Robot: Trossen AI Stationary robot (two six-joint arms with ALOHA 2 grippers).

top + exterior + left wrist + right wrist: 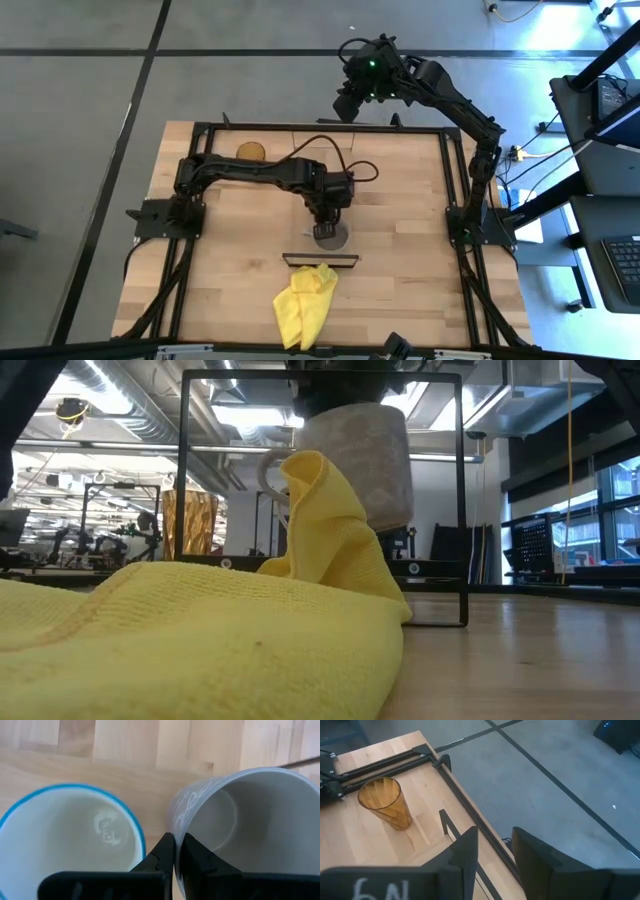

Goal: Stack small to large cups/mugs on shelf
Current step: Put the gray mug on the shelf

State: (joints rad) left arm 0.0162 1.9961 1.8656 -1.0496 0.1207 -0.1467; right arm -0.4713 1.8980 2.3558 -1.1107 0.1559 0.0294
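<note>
A: Where is the grey mug (240, 825)?
B: Beside the white mug (65, 840), rim pinched by the left hand (175, 857)

A: The right hand (492, 852)?
B: Spread, beyond the table's far edge

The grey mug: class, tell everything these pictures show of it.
The grey handled mug looks ceramic, speckled grey outside with pale scrolling marks near its rim, and smooth and pale inside. It seems empty. The left hand pinches its wall, one finger inside and one outside. In the low view it hangs upright above the table behind the yellow cloth. A white mug with a blue rim sits beside it.
</note>
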